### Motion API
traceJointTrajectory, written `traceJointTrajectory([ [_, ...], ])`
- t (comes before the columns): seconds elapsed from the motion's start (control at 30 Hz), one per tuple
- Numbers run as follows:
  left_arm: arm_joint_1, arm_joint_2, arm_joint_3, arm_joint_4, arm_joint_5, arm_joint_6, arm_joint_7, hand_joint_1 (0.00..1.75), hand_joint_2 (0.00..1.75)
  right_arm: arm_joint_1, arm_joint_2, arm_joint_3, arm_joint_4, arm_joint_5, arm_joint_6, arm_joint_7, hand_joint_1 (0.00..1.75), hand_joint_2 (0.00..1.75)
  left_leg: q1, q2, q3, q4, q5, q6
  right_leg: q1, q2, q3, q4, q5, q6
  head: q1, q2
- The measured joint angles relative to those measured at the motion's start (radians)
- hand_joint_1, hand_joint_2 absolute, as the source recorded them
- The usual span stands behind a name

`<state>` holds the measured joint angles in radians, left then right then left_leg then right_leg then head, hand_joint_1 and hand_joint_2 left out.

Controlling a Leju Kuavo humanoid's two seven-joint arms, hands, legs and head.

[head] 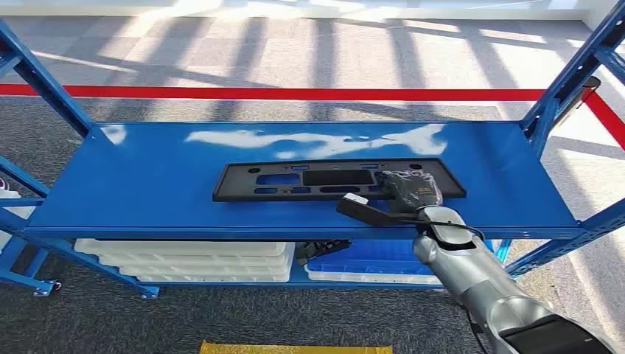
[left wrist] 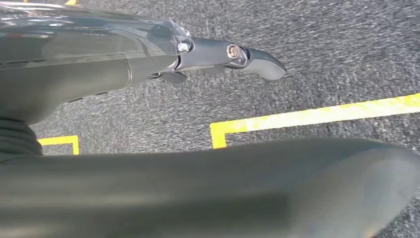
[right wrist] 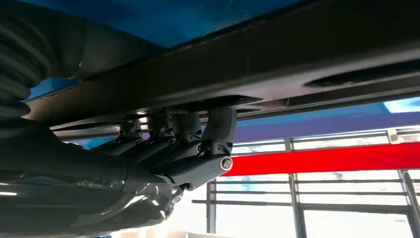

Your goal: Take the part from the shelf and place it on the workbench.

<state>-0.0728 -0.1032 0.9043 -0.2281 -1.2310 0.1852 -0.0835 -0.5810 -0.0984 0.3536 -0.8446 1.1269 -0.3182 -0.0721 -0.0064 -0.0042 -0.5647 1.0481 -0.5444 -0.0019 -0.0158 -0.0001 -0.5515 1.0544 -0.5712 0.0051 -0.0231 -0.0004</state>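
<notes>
A flat black plastic part (head: 309,181) with several cut-outs lies lengthwise on the blue shelf board (head: 147,177). My right hand (head: 409,190) lies on the part's right end, its thumb sticking out to the left along the part's front edge. In the right wrist view the dark fingers (right wrist: 198,144) touch the part's surface (right wrist: 277,54), with the thumb held apart from it. In the left wrist view my left hand (left wrist: 99,74) hangs over the grey floor, a finger stretched out straight and nothing in it.
Blue uprights (head: 567,81) stand at both ends of the shelf. On the lower level sit stacked white trays (head: 184,258) and a blue bin (head: 368,262). A red line (head: 295,94) crosses the floor behind. Yellow floor tape (left wrist: 307,116) runs under my left hand.
</notes>
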Motion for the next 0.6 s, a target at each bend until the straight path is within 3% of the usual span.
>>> traceJointTrajectory([
  [0.53, 0.002, 0.000, 0.033, 0.000, 0.013, 0.004, -0.027, 0.00, 0.00, 0.108, -0.022, 0.064, -0.351, 0.117, -0.031, 0.067, 1.75, 1.75, 0.000, 0.000, -0.001, 0.000, 0.000, 0.000, 0.000, 0.001, -0.001, 0.000, 0.000, 0.000, 0.000, 0.000],
  [0.6, 0.003, 0.000, 0.037, 0.000, 0.013, 0.005, -0.055, 0.00, 0.87, 0.122, -0.032, 0.068, -0.398, 0.121, -0.034, 0.072, 1.75, 1.75, 0.000, 0.000, -0.001, 0.000, 0.000, 0.000, 0.000, 0.001, -0.001, 0.000, 0.000, 0.000, 0.000, 0.000],
])
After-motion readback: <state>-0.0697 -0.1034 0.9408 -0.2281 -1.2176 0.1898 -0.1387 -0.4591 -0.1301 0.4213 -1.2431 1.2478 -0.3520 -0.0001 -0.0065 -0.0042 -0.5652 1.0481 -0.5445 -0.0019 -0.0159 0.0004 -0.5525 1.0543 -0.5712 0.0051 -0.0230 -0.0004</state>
